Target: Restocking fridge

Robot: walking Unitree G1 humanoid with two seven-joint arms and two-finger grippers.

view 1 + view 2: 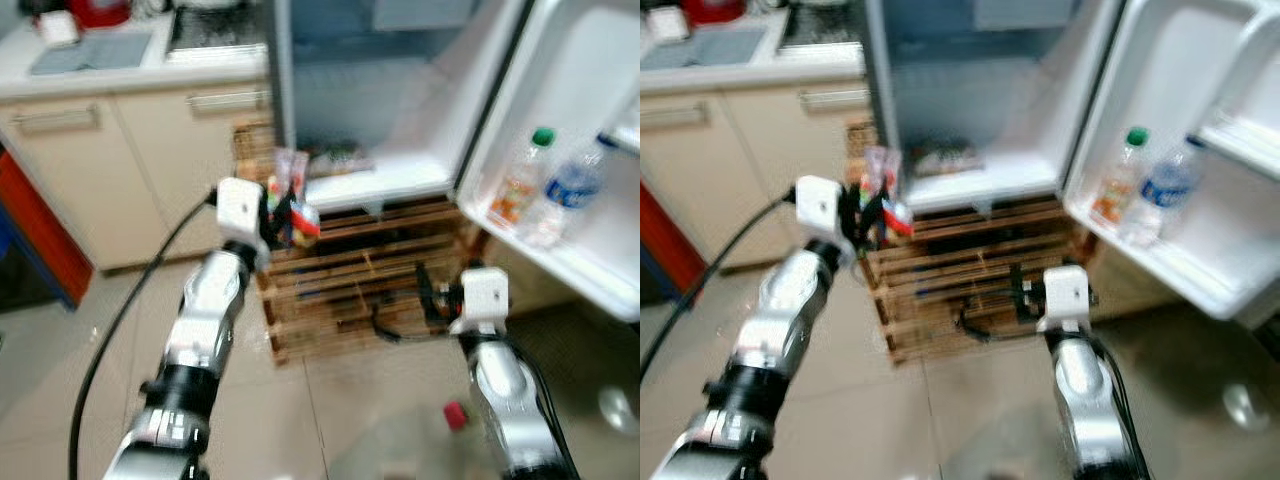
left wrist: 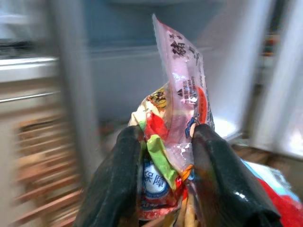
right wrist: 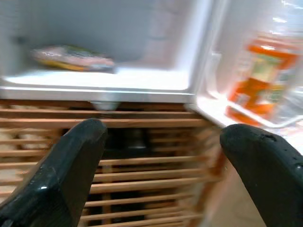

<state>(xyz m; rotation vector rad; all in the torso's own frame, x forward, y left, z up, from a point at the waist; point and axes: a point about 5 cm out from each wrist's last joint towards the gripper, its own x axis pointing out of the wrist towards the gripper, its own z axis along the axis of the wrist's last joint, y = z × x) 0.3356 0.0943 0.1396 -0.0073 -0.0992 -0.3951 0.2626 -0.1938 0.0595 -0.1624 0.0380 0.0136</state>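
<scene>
In the left eye view, blurred as it is, we hold several packets of snacks (image 1: 290, 195) in our left gripper (image 1: 283, 212), raised in front of the open fridge (image 1: 380, 110) and just short of its bottom shelf (image 1: 375, 182). Another packet (image 1: 335, 158) already lies on that shelf. The fridge stands on a wooden pallet (image 1: 350, 275), and its door (image 1: 570, 130) swings open to our right with an orange drink bottle (image 1: 520, 180) and a water bottle (image 1: 570, 185) in the door rack. Our right gripper (image 1: 428, 290) hangs low before the pallet, carrying nothing.

The right eye view shows the same layout: the kitchen surface (image 1: 740, 70) and its cabinets to our left; only the left eye view shows a small red thing (image 1: 455, 415) on the floor by our right arm.

In the left wrist view our two fingers (image 2: 118, 189) are closed on the lower, bunched part of the packets, their thin clear film standing up above them. We judge them light, soft and crinkly, likely slippery and easy to crush, so a pinch low on the bunched body, as now, seems better than one on the loose top flap.

In the right wrist view our fingers (image 3: 61, 175) stand wide apart with nothing between them, pointed at the pallet slats below the shelf
</scene>
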